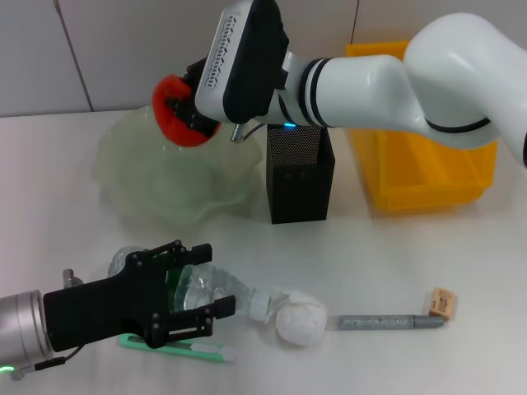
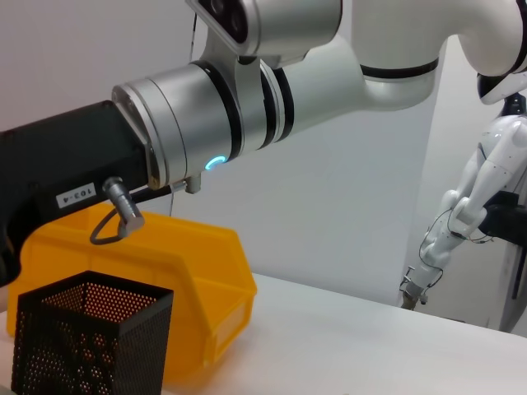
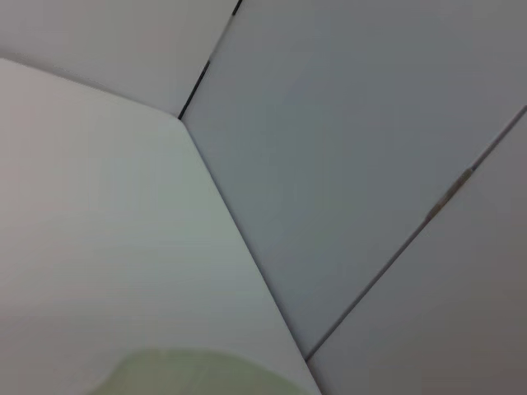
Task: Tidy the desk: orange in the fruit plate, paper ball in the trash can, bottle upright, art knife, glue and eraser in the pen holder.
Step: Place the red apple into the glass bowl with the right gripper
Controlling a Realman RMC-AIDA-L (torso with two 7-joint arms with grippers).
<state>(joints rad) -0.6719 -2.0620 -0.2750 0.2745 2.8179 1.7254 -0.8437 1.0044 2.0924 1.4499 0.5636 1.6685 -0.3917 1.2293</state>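
Note:
My right gripper (image 1: 183, 111) is shut on the orange (image 1: 171, 105) and holds it above the pale green fruit plate (image 1: 136, 177), whose rim (image 3: 189, 374) also shows in the right wrist view. The clear bottle (image 1: 216, 288) lies on its side near the front. My left gripper (image 1: 210, 284) is open, with a finger on either side of the bottle. The white paper ball (image 1: 300, 321) rests against the bottle's cap end. The green art knife (image 1: 185, 348) lies under my left gripper. The grey glue stick (image 1: 387, 321) and the eraser (image 1: 442, 303) lie to the right.
The black mesh pen holder (image 1: 300, 177) stands behind the bottle, right of the plate, and shows again in the left wrist view (image 2: 90, 337). The yellow trash can (image 1: 424, 169) sits at the back right, also seen from the left wrist (image 2: 198, 271). My right arm spans above both.

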